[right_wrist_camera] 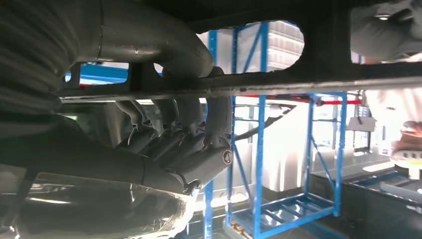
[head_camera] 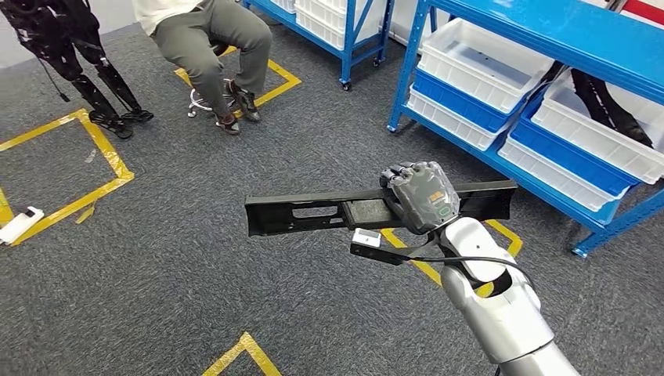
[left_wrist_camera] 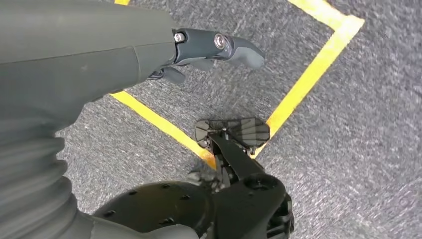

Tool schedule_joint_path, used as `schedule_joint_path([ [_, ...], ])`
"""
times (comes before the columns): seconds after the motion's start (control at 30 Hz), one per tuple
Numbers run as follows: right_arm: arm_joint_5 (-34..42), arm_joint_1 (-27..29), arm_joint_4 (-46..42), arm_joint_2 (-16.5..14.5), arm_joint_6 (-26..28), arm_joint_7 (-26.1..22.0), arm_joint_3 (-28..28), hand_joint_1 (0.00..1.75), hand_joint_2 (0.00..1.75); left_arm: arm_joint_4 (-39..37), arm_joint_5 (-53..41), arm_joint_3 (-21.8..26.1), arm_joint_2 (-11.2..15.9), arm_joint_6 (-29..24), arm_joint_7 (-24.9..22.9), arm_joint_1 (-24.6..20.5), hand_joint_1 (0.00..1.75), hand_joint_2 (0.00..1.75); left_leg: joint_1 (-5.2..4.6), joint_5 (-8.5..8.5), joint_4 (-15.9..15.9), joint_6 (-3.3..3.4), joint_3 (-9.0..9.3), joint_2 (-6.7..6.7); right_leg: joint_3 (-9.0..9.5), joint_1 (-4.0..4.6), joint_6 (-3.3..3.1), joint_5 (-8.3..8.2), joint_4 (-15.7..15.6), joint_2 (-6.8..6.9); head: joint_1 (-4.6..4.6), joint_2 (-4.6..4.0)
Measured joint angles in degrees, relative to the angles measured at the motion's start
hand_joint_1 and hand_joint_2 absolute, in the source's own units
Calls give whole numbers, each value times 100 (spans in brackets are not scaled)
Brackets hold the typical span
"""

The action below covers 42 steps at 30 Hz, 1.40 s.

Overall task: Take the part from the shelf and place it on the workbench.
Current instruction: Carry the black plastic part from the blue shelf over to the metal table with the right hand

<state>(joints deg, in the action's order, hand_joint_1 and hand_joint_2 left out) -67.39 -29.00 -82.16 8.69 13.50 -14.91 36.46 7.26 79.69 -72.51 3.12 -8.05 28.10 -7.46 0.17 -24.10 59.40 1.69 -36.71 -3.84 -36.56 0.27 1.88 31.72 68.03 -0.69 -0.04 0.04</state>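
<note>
A: Where is the part, and what holds it?
B: The long black part (head_camera: 313,213) is level above the grey carpet (head_camera: 235,298), gripped near its middle by the right hand (head_camera: 419,196), beside the blue shelf (head_camera: 548,31) with white bins (head_camera: 478,63).
A: And the left hand (left_wrist_camera: 219,47)?
B: It hangs over yellow floor tape (left_wrist_camera: 308,79), apparently holding nothing; I cannot tell how far its fingers curl.

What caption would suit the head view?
Right hand carries a long black part over grey carpet beside blue shelving.
</note>
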Motion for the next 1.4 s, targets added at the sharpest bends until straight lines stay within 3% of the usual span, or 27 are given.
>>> schedule_joint_path([
  [0.07,-4,-7,-49,-1,-1,11,-17,152,175,1,1,-8,-16,2,-3,-17,0,175,-30,17,4,14,-17,-95,310,100,-140,-296,-704,-197,-21,0],
  [0.1,-6,-12,-70,-2,-1,19,-25,152,175,1,1,-10,-22,4,-4,-24,0,175,-26,28,3,10,-33,-136,388,141,-206,-375,-887,-262,-28,0],
  [0.13,-7,-14,-84,-4,-1,25,-29,152,175,1,1,-13,-27,6,-7,-28,0,175,-21,42,0,-7,-47,-178,405,157,-255,-404,-934,-271,-34,0],
  [0.2,-9,-16,-101,-13,-1,33,-32,152,175,-1,0,-16,-18,9,-9,-25,0,175,-10,61,0,-52,-67,-236,447,129,-309,-459,-1004,-160,-28,0],
  [0.27,-24,-14,-120,-28,-1,44,-35,152,175,-2,-3,-18,-8,9,-15,-24,0,175,-26,-101,214,-108,-167,-63,509,56,-371,-517,-1104,-39,-32,0],
  [0.33,-72,-2,-134,-47,-5,66,-37,152,175,-2,-6,-21,-3,9,-43,-29,0,175,-6,-462,824,-186,-449,204,531,31,-418,-542,-1147,73,-34,0],
  [0.37,-106,12,-137,-57,-19,78,-37,152,175,-2,-8,-23,-2,9,-66,-30,0,175,26,-616,1170,-229,-613,271,526,28,-429,-543,-1146,129,-36,0],
  [0.43,-174,53,-139,-83,-49,105,-35,152,175,-2,-22,-37,0,10,-125,-30,0,175,99,-662,1455,-310,-740,350,514,11,-420,-536,-1141,243,-37,0],
  [0.47,-200,67,-140,-95,-62,119,-35,152,175,-2,-31,-51,2,12,-151,-30,0,175,132,-544,1282,-345,-636,390,512,-5,-406,-528,-1135,298,-37,0],
  [0.53,-228,74,-155,-110,-68,143,-39,152,175,-2,-54,-87,5,18,-188,-41,0,175,168,-234,529,-391,-192,557,506,-22,-350,-493,-1098,391,-40,0],
  [0.6,-237,71,-182,-107,-69,151,-52,152,175,-1,-85,-125,8,24,-206,-67,0,175,149,-88,16,-341,100,659,488,2,-268,-450,-1047,469,-27,0],
  [0.7,-239,91,-218,-93,-67,154,-65,152,175,-1,-118,-163,20,26,-214,-101,0,175,103,-55,-76,-186,112,544,470,28,-159,-424,-1030,576,-3,0],
  [0.77,-239,120,-249,-72,-63,156,-75,152,175,-1,-116,-167,27,25,-216,-127,0,175,117,-10,-124,-96,115,465,378,8,-115,-291,-828,442,2,0],
  [0.8,-239,139,-261,-59,-62,158,-79,152,175,-2,-108,-166,31,22,-219,-145,0,175,131,9,-141,-57,116,426,251,-11,-115,-150,-561,322,7,0],
  [0.87,-239,192,-265,-29,-62,160,-76,152,175,-2,-78,-165,40,17,-224,-165,0,175,132,18,-141,-24,96,333,-109,-60,-126,172,200,141,12,0],
  [0.93,-239,253,-263,-7,-61,160,-67,152,175,-2,-54,-166,44,16,-230,-151,0,175,132,22,-138,-22,83,218,-307,-96,-70,273,610,103,13,0],
  [0.97,-239,271,-262,2,-61,160,-63,152,175,-2,-50,-166,44,16,-232,-139,0,175,136,26,-136,-28,82,158,-243,-115,-16,185,480,95,13,0],
  [1.03,-238,275,-261,13,-62,160,-61,152,175,-2,-55,-168,42,16,-233,-127,0,175,148,38,-132,-57,80,45,125,-176,94,-134,-290,4,16,0],
  [1.07,-238,272,-260,19,-62,160,-59,152,175,-2,-56,-169,41,15,-234,-129,0,175,147,46,-129,-87,72,-7,305,-182,117,-266,-650,-57,14,0],
  [1.13,-238,271,-259,19,-62,159,-47,152,175,-2,-54,-169,42,14,-243,-130,0,175,140,70,-130,-159,42,-86,452,-164,90,-371,-963,-127,6,0],
  [1.2,-239,268,-258,10,-62,158,-36,152,175,-2,-50,-169,42,13,-255,-117,0,175,150,98,-145,-225,19,-139,445,-135,23,-397,-951,-60,-1,0],
  [1.27,-239,243,-258,-4,-62,158,-33,152,175,-2,-46,-169,42,8,-263,-104,0,175,159,0,-14,-260,-54,-5,449,-156,-73,-425,-966,18,-13,0],
  [1.33,-238,216,-257,-15,-64,157,-30,152,175,-1,-42,-169,42,5,-268,-104,0,175,153,-323,536,-267,-301,230,452,-148,-187,-437,-980,105,-33,0],
  [1.4,-237,211,-249,-18,-70,154,-22,152,175,0,-42,-169,40,5,-268,-104,0,175,150,-654,1294,-270,-642,323,449,-88,-243,-430,-980,204,-39,0],
])
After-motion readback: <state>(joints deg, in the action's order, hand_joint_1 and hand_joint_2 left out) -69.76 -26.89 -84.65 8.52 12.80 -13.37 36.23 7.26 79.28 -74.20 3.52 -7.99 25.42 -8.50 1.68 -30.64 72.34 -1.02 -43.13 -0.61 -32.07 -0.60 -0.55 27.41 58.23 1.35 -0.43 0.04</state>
